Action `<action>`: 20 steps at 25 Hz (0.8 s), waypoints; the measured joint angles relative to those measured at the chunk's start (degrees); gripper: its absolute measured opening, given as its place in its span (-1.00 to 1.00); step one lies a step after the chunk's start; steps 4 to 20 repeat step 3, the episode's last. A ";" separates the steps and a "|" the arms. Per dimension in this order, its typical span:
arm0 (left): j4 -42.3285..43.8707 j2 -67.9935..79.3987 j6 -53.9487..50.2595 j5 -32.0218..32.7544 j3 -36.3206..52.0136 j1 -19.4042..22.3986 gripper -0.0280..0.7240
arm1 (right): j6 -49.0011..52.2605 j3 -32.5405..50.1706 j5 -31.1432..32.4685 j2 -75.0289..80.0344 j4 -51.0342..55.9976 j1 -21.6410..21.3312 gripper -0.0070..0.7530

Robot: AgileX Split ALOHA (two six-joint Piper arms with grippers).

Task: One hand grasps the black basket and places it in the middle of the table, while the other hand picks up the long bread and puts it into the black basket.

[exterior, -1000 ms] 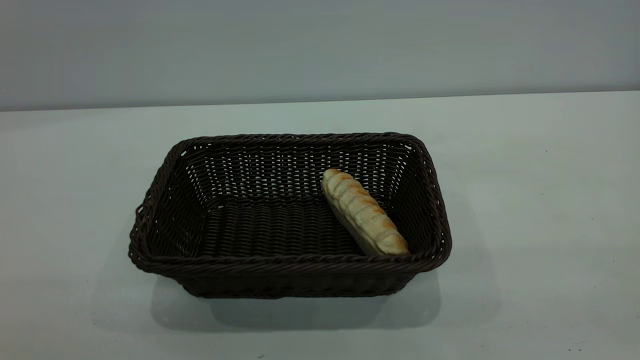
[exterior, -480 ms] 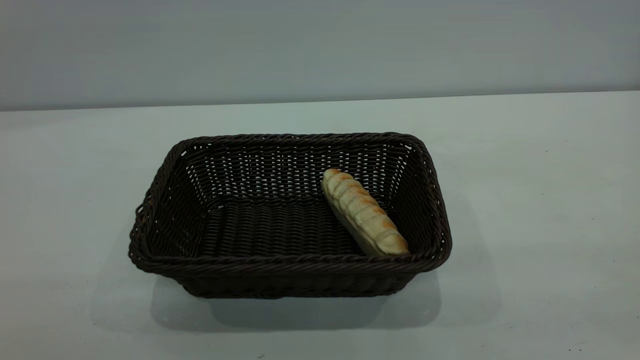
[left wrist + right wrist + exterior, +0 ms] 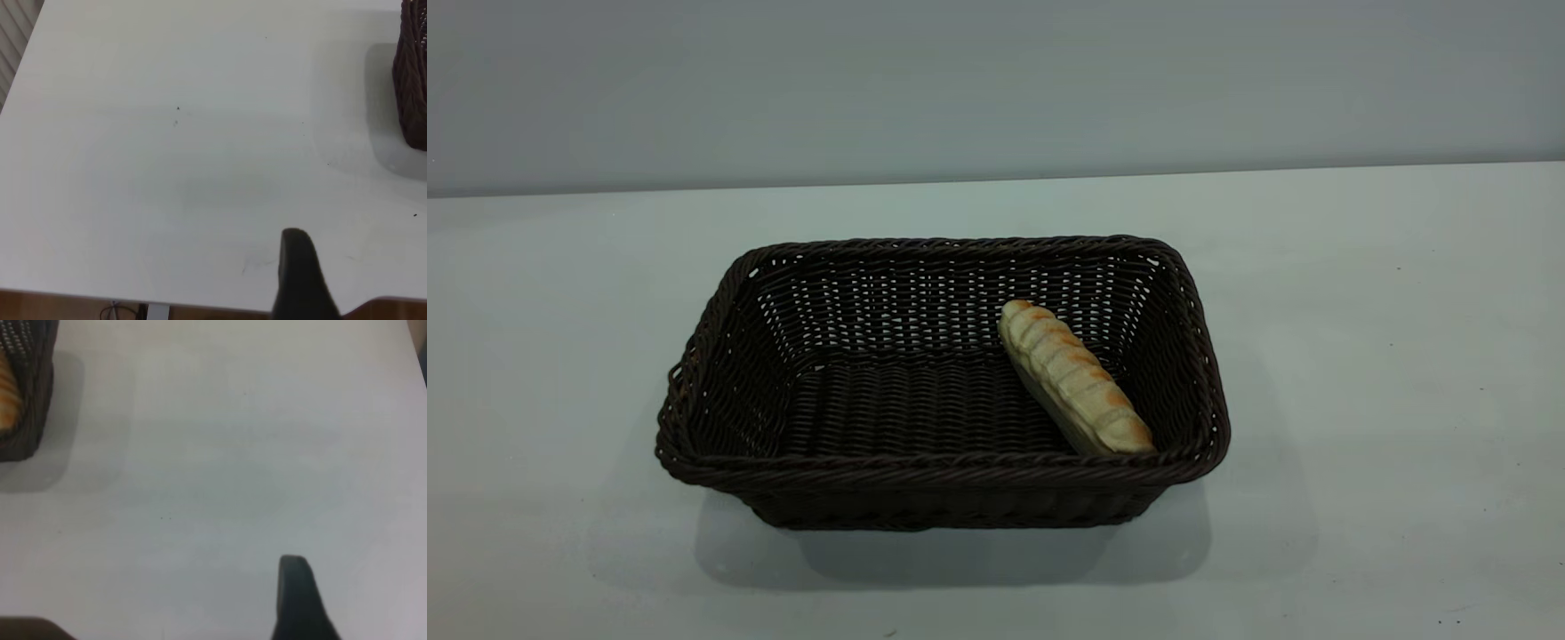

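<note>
Progress: we judged both parts of the task done, since the basket (image 3: 943, 382) stood near the middle of the table (image 3: 1360, 356) and the bread (image 3: 1073, 378) lay inside it.

Left to do: nothing, as far as we could see; neither arm showed in the outside view, so we took both to be pulled back to the sides.

Basket: it sat flat on the table, long side toward the camera, with 1 item in it.

Bread: it lay in the basket's right part, at about 3 o'clock from the basket's centre. It ran slantwise, one end toward 11 o'clock near the back wall, the other toward 5 o'clock at the front right corner, seemingly against the rim there. We could not tell whether it lay flat or leaned on the wall.

Rest of the basket: from the centre round to 9 o'clock we saw only bare woven floor.

Left gripper (image 3: 303, 280): it hung over bare table well apart from the basket, whose wall (image 3: 413, 87) showed only at the picture's edge. We saw 1 dark finger and nothing held; how far the jaws stood apart we could not tell.

Right gripper (image 3: 300, 600): likewise over bare table, away from the basket corner (image 3: 23, 407), through which a strip of orange bread (image 3: 7, 393) showed. Again 1 finger was visible, nothing held, and the jaw opening was not something we could tell.
</note>
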 joint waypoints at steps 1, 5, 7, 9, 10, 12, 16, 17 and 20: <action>0.00 0.00 0.00 0.00 0.00 0.02 0.46 | 0.00 0.00 0.00 0.00 0.00 0.00 0.17; 0.00 0.00 0.00 0.00 0.00 0.07 0.46 | 0.00 0.00 0.00 0.00 0.00 0.00 0.17; 0.00 0.00 0.00 0.00 0.00 0.07 0.46 | 0.00 0.00 0.00 0.00 0.00 0.00 0.17; 0.00 0.00 0.00 0.00 0.00 0.07 0.46 | 0.00 0.00 0.00 0.00 0.00 0.00 0.17; 0.00 0.00 0.00 0.00 0.00 0.07 0.46 | 0.00 0.00 0.00 0.00 0.00 0.00 0.17; 0.00 0.00 0.00 0.00 0.00 0.07 0.46 | 0.00 0.00 0.00 0.00 0.00 0.00 0.17; 0.00 0.00 0.00 0.00 0.00 0.07 0.46 | 0.00 0.00 0.00 0.00 0.00 0.00 0.17; 0.00 0.00 0.00 0.00 0.00 0.07 0.46 | 0.00 0.00 0.00 0.00 0.00 0.00 0.17; 0.00 0.00 0.00 0.00 0.00 0.07 0.46 | 0.00 0.00 0.00 0.00 0.00 0.00 0.17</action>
